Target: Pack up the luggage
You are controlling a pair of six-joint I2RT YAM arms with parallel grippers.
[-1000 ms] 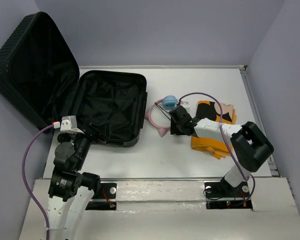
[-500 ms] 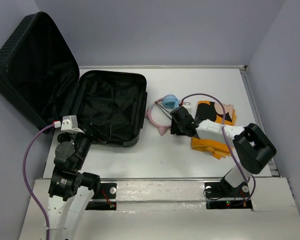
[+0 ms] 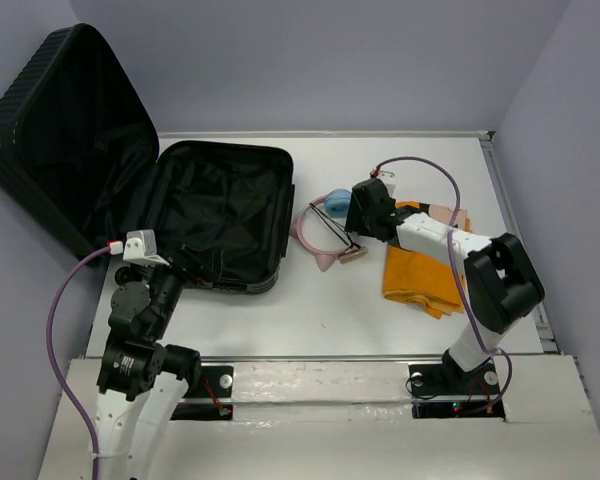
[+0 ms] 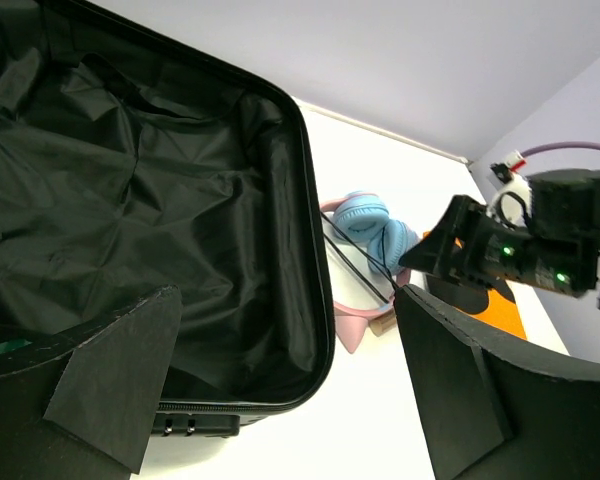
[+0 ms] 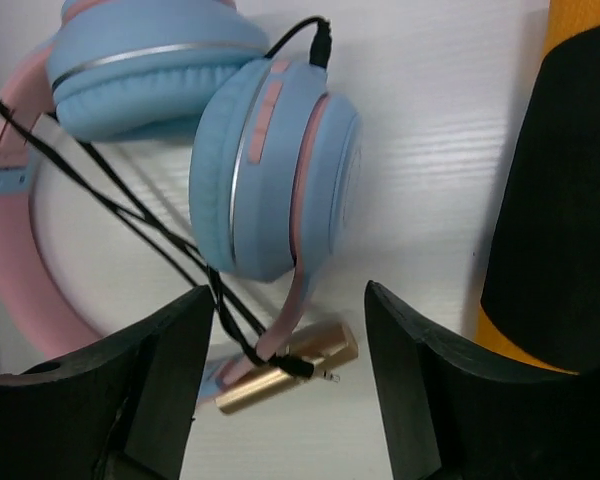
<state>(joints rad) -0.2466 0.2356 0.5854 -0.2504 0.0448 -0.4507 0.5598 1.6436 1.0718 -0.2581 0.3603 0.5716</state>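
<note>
Step in hand: judged to be picking up the headphones (image 5: 270, 170) for transfer into the luggage (image 3: 220, 210).
Luggage position: on the left of the desk (image 3: 310, 310), lying open, lid (image 3: 60, 130) leaning back against the left wall; black lining bare, nothing packed.
Right end effector (image 5: 285, 300): jaws apart, gripping nothing, poised over the headphones with the pink arm of one blue earcup between its fingers.
Left end effector (image 4: 288, 300): jaws wide apart, empty, at the near edge of the luggage.
Headphones: flat on the desk just beside the luggage's right rim, earcups folded together, black cable (image 5: 130, 220) looped loosely, separate gold cylinder (image 5: 280, 365) lying by the headband.
Adjacent item: orange garment (image 3: 415, 275), just right of the headphones.
Recommended grip: close on the pink headband or earcup arm, not the rounded cup, which may slip.
Caution: trailing cable and plug may snag the rim; lift high before crossing.
Caution: keep fingers off the garment edge.
Placement: lower well inside the lining, then release.
</note>
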